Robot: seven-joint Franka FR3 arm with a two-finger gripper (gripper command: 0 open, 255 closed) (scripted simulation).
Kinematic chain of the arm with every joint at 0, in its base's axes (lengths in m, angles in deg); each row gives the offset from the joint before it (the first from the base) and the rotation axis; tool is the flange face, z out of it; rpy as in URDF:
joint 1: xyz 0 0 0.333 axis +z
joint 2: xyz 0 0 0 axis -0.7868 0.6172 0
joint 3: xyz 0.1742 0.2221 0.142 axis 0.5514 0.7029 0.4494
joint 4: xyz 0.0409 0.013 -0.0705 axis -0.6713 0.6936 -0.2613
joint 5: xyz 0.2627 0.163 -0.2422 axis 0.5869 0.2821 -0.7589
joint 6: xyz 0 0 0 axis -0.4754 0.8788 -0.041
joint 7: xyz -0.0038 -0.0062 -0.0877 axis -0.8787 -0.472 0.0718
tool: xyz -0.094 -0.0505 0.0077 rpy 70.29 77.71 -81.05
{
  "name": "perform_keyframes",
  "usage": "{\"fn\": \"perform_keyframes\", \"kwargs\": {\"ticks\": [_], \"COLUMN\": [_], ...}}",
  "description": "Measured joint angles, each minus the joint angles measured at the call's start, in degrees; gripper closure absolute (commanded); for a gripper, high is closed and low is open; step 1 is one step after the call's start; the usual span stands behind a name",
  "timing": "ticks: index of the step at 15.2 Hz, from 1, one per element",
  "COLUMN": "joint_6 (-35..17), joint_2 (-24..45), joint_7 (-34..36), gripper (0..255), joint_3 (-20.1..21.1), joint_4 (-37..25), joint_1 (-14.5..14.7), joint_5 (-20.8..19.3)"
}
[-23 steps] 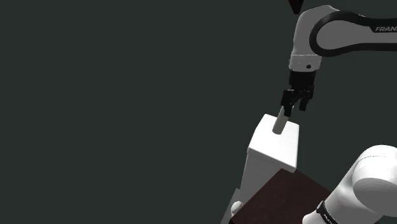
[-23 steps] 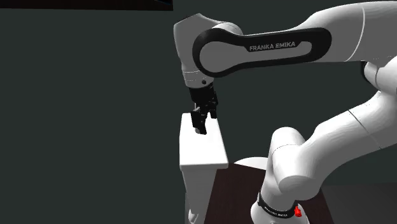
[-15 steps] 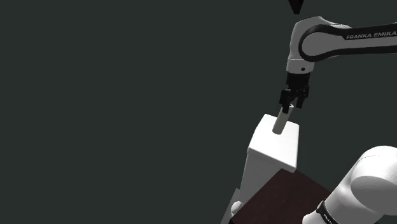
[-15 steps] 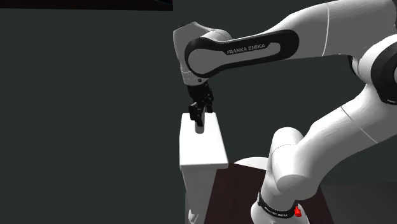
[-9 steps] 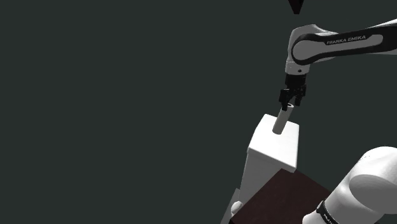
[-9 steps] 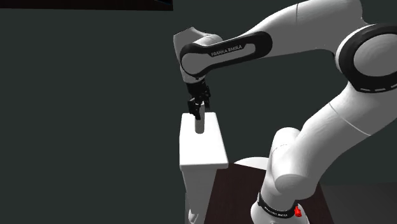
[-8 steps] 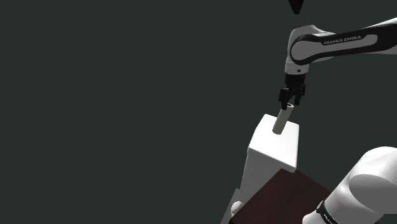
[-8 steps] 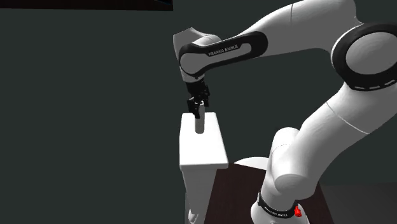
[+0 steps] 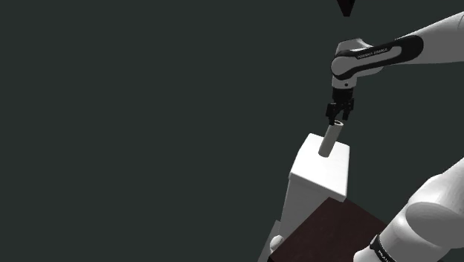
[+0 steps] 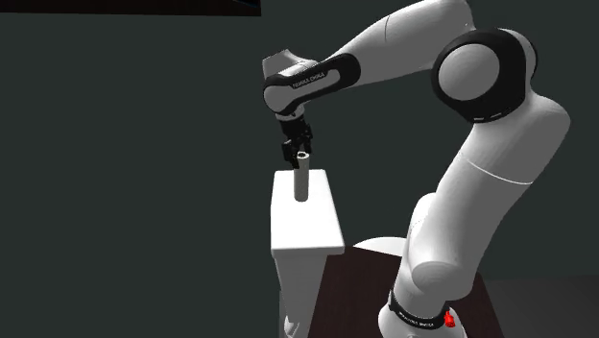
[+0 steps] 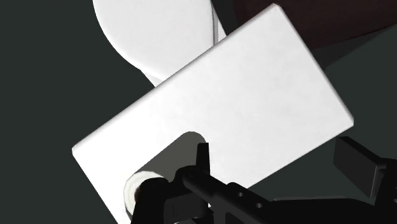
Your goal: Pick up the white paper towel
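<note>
Tool (image 9: 338, 117) black, spread wide, over upright pale cylindrical paper towel (image 9: 328, 141), on smooth white rectangular block (image 9: 320, 177).

A pale grey paper towel roll (image 9: 328, 141) stands on a white box-shaped block (image 9: 320, 180), with the all-black gripper (image 9: 338, 118) at its top end.

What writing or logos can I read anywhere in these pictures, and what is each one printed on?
On the dark band of the arm's outer link: one line of white lettering, too small to read here.
On the black ring at the arm's foot: tiny white marks, unreadable.
On the paper towel roll and the white block it stands on: no text at all.
</note>
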Motion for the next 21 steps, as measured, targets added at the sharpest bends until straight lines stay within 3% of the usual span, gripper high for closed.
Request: {"fn": "perform_keyframes", "kwargs": {"ticks": [10, 18, 19, 21], "joint_6": [-4.4, -9.4, -9.7, -9.9], "joint_2": [20.6, 24.3, 24.5, 24.5], "joint_7": [-12.1, -12.6, -12.6, -12.7], "gripper": [0, 0, 255, 255], "joint_3": [-5.6, -5.7, -5.7, -5.7], "joint_4": [-17.6, -16.8, -16.6, -16.5], "joint_1": [-5.1, -6.3, -6.3, -6.3], "joint_5": [6.0, 7.9, 8.0, 8.0]}}
